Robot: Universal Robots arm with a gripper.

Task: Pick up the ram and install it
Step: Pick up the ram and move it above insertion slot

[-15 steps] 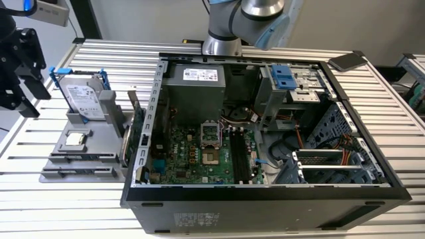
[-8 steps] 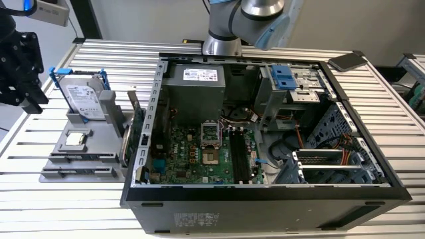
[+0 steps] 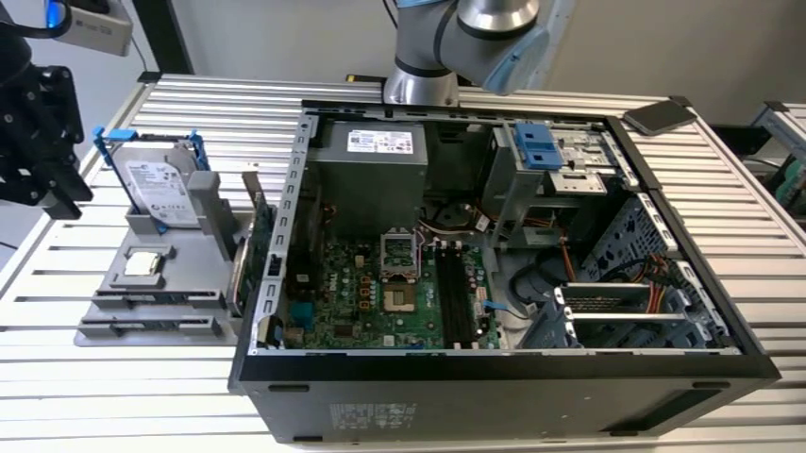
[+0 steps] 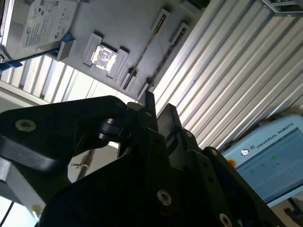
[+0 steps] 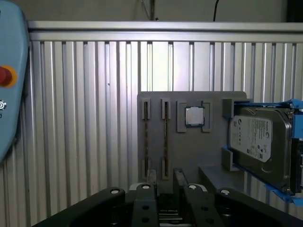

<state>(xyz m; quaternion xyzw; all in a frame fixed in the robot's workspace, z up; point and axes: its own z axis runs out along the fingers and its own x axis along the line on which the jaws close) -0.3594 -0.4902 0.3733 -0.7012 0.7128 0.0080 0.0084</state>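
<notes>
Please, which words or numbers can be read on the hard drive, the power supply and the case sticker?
Hard drive label: print is there, too small to read.
Power supply label: too small to read.
Case sticker: blurred, unreadable.

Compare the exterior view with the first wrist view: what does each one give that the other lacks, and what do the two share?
The exterior view gives the open computer case, the green board lying inside it, and the arm's base behind the case. The first wrist view gives instead the gripper, open and holding nothing, and a red button on a light blue panel. Both give the grey tray with two ram sticks on edge in its slots, a processor chip and a hard drive, all on the ribbed metal table.
</notes>
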